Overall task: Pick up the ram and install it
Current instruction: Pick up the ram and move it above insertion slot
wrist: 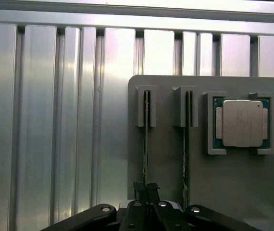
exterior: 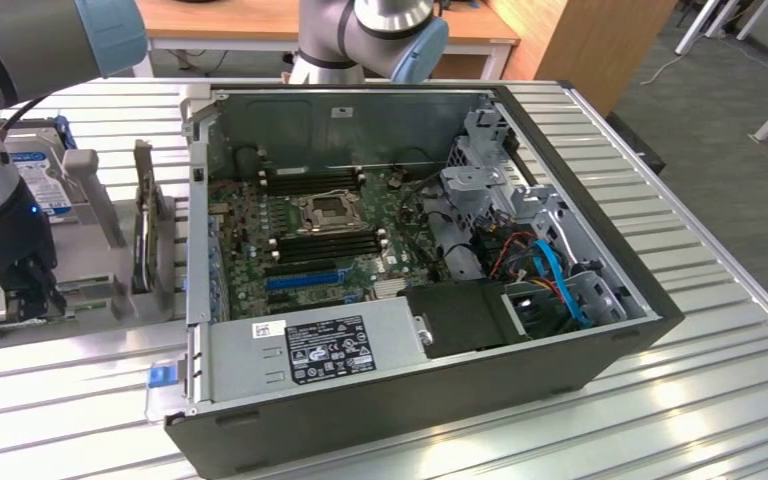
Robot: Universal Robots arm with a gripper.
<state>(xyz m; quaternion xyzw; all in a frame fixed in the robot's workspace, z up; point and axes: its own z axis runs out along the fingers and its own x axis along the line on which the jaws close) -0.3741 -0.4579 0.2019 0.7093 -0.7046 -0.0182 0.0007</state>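
The ram (wrist: 145, 144) is a thin green stick standing on edge in a slot of a grey holder plate (wrist: 168, 168). My gripper (wrist: 145, 188) sits over its near end, the two dark fingers on either side of the stick's top edge. A second stick (wrist: 187, 144) stands in the neighbouring slot, apart from the fingers. In the exterior view my gripper (exterior: 21, 300) hangs low over the holder at the exterior view's left, beside the open computer case (exterior: 598, 300). The black memory slots (exterior: 315, 180) lie on the motherboard inside the case.
A silver processor chip (wrist: 242, 122) rests in a bracket on the same plate. A blue-labelled hard drive (exterior: 35, 172) stands behind my gripper, and an upright card (exterior: 144, 235) stands between my gripper and the case wall. Ribbed aluminium table (wrist: 55, 120) surrounds the plate.
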